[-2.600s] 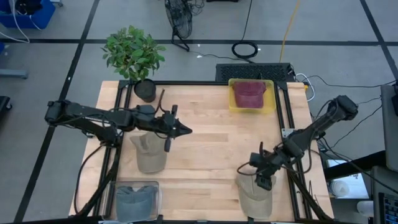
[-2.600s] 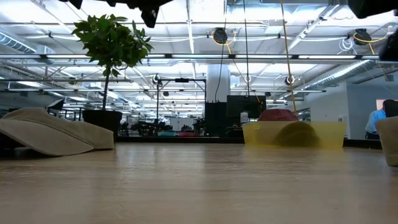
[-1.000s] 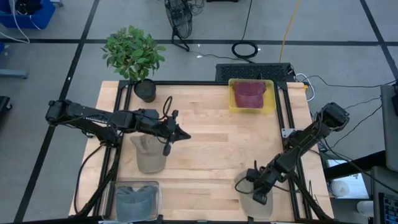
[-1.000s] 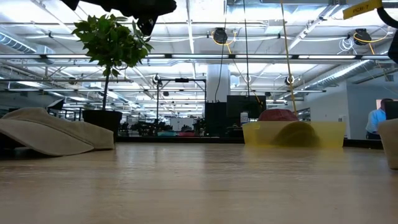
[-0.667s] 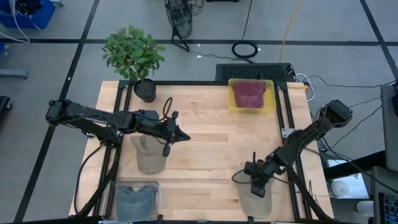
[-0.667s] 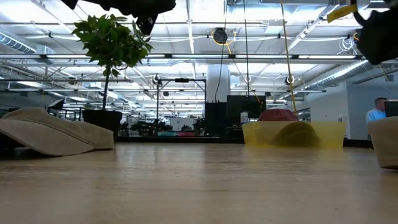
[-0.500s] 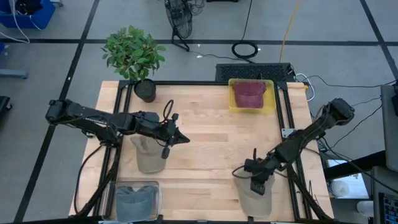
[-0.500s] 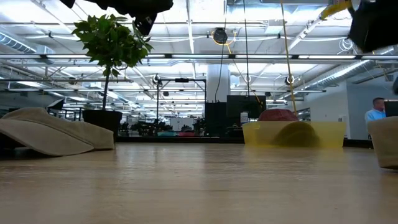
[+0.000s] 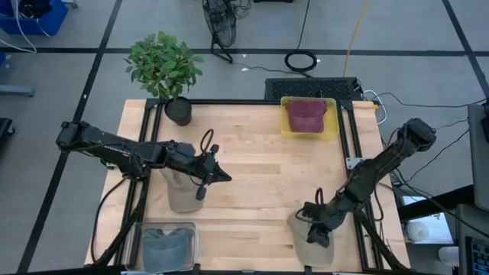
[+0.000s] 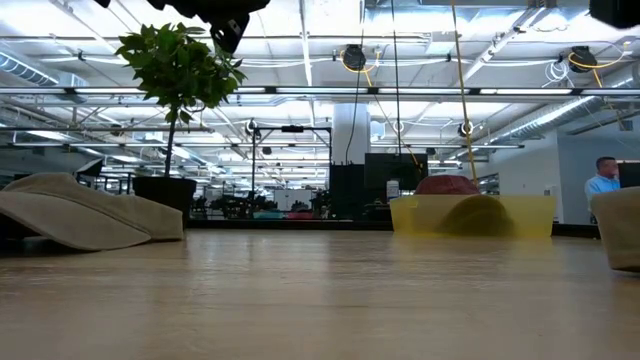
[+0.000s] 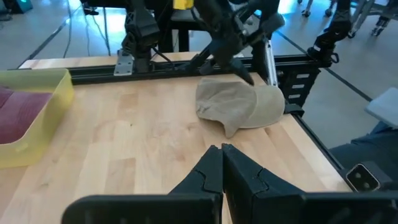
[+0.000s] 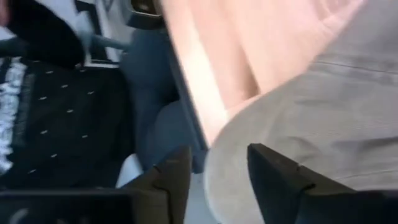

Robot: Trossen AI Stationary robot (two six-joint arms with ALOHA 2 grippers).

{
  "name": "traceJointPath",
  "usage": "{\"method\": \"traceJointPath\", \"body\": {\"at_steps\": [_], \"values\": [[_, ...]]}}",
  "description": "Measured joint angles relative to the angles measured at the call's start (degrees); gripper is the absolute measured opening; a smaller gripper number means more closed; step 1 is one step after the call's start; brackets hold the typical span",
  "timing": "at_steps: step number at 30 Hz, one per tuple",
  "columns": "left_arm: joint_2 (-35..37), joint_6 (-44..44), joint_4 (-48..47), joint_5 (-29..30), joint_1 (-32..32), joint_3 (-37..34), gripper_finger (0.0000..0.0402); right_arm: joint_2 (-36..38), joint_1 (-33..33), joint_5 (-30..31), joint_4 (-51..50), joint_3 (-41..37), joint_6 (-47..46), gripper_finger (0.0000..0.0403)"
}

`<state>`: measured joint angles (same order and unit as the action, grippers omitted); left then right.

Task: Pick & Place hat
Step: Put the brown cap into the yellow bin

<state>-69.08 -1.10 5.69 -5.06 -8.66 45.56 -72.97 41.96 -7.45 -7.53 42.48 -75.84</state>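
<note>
A tan hat (image 9: 317,256) lies on the table near its front right corner, crown up on the wood (image 11: 242,106). My right gripper (image 9: 317,229) hangs open just over it, its two fingers standing above the hat's crown. A second tan hat (image 9: 183,197) rests at the left. My left gripper (image 9: 221,176) is shut and empty in the air beside that hat, pointing across the table (image 11: 221,163). My right gripper comes at the near-right hat slanting down from the table's far right, with its open fingers (image 11: 245,73) at the top of the crown (image 11: 252,87). I cannot tell whether they touch it. The hat lies on the table.
A yellow bin (image 9: 284,122) with a maroon hat (image 9: 306,114) stands at the far right. A clear bin (image 9: 168,229) holding a grey hat sits at the near left. A potted plant (image 9: 164,69) stands at the far left corner. Bare wood lies in the middle.
My right gripper has moved above the near-right hat and tipped less steeply. That hat has shifted a little toward the table's left and lies on the wood.
</note>
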Motion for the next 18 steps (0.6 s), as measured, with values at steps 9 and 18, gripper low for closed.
{"method": "traceJointPath", "body": {"at_steps": [9,18], "values": [[0.00,-0.93,-0.46,3.39,-1.76,0.00,0.0010,-7.39,0.15,-3.09,-0.38,0.00,0.02,0.0186],[0.00,-0.72,-0.44,4.19,-2.37,0.00,0.0010,-8.08,0.14,-4.93,-0.39,0.00,0.01,0.0184]]}}
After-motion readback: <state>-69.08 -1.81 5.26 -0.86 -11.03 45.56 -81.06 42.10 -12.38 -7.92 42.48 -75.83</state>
